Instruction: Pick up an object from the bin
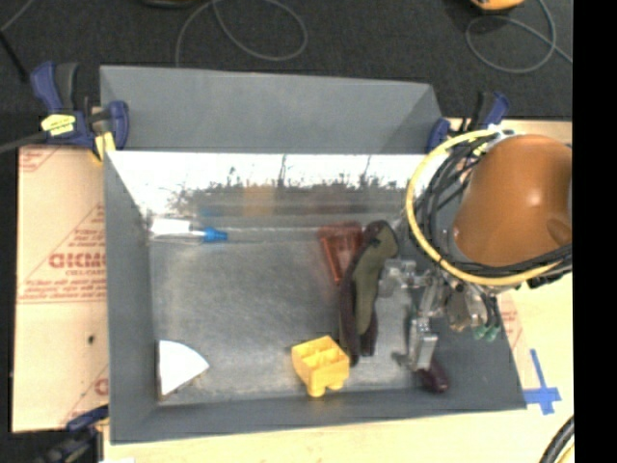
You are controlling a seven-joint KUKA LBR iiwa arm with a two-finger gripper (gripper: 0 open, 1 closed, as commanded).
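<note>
Maroon lump (433, 380), small and dark, lies on the floor of the grey bin (251, 302) in its near right corner. It is the thing closest to my pincer (415, 355), whose metal tip hangs just beside it, a little to the left and slightly higher in the view; I cannot make out whether the two touch. I also cannot tell whether my pincer is apart or together. On the other side of my pincer, near but apart from it, lies a long olive strip (362, 292), dark and limp, running from the back of the floor towards the front. Its upper end overlaps a reddish piece (337, 251) that looks partly see-through, and its lower end comes down just beside a yellow block (320, 366), which sits near the front wall about midway along it. Well apart from all this, a white wedge (179, 367) lies in the near left corner, and a white pen (188, 231) with a blue cap lies along the foot of the back wall on the left. My orange wrist cover (516, 201) hangs over the bin's right side, with yellow and black cables (421, 215) looped round it.
</note>
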